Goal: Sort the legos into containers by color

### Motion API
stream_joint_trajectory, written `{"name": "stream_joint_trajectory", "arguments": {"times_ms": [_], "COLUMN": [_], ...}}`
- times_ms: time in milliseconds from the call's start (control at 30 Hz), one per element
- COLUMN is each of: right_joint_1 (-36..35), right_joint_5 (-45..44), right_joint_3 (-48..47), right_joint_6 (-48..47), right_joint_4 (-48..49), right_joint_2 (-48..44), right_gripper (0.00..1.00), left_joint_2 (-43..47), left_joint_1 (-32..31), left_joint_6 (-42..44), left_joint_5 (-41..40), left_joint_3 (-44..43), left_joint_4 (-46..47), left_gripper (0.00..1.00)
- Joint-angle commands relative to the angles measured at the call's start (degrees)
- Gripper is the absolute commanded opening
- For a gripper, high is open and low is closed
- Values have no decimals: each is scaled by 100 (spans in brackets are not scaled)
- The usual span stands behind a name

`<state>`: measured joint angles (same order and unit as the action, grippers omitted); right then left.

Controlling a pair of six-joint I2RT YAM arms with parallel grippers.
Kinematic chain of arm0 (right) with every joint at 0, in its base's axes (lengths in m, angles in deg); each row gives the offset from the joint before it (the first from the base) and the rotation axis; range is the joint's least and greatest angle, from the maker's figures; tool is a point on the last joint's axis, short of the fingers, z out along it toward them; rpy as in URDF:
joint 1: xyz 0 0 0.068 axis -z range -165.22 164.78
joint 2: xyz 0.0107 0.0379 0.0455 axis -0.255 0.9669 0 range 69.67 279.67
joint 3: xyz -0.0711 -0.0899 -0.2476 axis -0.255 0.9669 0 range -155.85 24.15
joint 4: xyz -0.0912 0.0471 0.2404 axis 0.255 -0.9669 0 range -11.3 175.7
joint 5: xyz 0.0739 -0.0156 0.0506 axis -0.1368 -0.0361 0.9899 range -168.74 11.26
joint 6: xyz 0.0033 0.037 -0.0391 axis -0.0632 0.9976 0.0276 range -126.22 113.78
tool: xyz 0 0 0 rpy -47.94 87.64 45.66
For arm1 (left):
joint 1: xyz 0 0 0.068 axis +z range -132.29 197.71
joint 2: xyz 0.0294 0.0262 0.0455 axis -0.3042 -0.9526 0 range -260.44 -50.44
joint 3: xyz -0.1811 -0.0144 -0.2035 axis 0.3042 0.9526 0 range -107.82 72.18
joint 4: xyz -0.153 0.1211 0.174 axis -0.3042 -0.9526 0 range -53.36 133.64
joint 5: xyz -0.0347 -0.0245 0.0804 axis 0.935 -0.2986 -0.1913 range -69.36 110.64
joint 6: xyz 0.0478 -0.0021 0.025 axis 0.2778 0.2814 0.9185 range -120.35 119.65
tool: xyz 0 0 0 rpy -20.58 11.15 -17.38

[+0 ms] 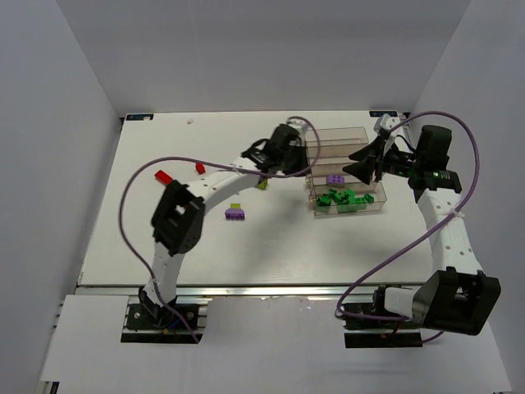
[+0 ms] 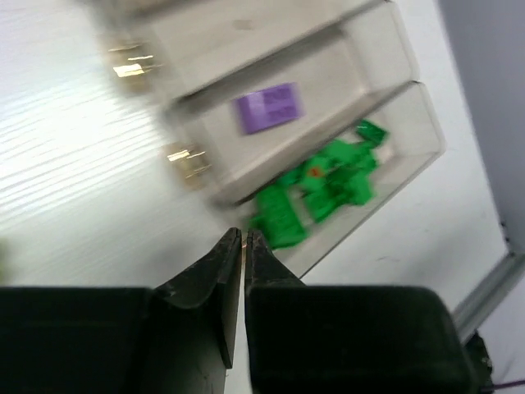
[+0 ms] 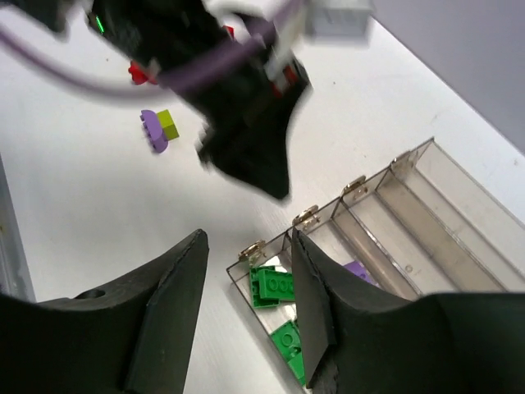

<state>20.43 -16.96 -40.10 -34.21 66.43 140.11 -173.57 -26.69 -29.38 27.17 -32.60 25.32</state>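
The containers (image 1: 349, 141) are four clear bins in a row at the back right. Several green legos (image 1: 344, 199) lie in the nearest bin and one purple lego (image 1: 335, 179) in the one behind it. My left gripper (image 1: 305, 161) hovers at the bins' left end. In the left wrist view its tips (image 2: 244, 235) are pressed together with nothing clearly between them, beside the green legos (image 2: 324, 185). My right gripper (image 1: 349, 164) is open and empty over the bins, and its wrist view shows its tips (image 3: 246, 246) above the green legos (image 3: 279, 287).
Loose on the table are two red legos (image 1: 163, 176) (image 1: 199, 167), a yellow-green lego (image 1: 262, 185) under the left arm, and a purple lego (image 1: 235, 214) with a yellow-green one (image 1: 235, 205) beside it. White walls stand around the table.
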Motion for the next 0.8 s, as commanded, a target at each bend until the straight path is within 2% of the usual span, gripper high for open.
{"name": "stream_joint_trajectory", "arguments": {"times_ms": [0, 67, 100, 133, 200, 233, 267, 367, 400, 433, 467, 533, 767], "right_joint_1": [-273, -546, -982, -1196, -1800, -2004, -2372, -2761, -2962, -3043, -3131, -3359, -3518], "right_joint_5": [353, 81, -181, -340, -1023, -1271, -1700, -2098, -2204, -2466, -2678, -3178, -3251], "right_joint_3": [-307, -413, -439, -448, -405, -369, -430, -728, -990, -1176, -1317, -1781, -2741], "right_joint_6": [-680, -1136, -1617, -1761, -1833, -1807, -1929, -2114, -2097, -2062, -1853, -1709, -1447], "right_joint_4": [-278, -803, -981, -1069, -957, -791, -659, -614, -535, -534, -404, -191, 37], "right_joint_2": [-39, 84, 250, 347, 680, 795, 1110, 1708, 2163, 2385, 2605, 3238, 4548], "right_gripper": [52, 56, 58, 60, 60, 61, 63, 70, 72, 81, 84, 86, 88], "left_joint_2": [1673, 2194, 2684, 2924, 3337, 3679, 3839, 4454, 4612, 4762, 5042, 5289, 6449], "left_joint_1": [581, 914, 1003, 1099, 1284, 1328, 1407, 1670, 1724, 1794, 1873, 1918, 1944], "left_joint_6": [153, 48, 21, 3, 29, 64, 91, 13, -23, -49, -128, -216, -1067], "left_joint_5": [-800, -828, -907, -977, -1318, -1468, -1774, -1927, -1909, -1892, -1892, -1944, -2138], "left_joint_3": [955, 1852, 2125, 2371, 2961, 3110, 3356, 3726, 3979, 4095, 4201, 4473, 5431], "left_joint_4": [162, 329, 356, 374, 286, 199, -11, -258, -268, -285, -355, -522, -742], "left_gripper": [18, 19, 22, 37, 54, 68, 74, 87, 88, 88, 88, 89, 89]}}
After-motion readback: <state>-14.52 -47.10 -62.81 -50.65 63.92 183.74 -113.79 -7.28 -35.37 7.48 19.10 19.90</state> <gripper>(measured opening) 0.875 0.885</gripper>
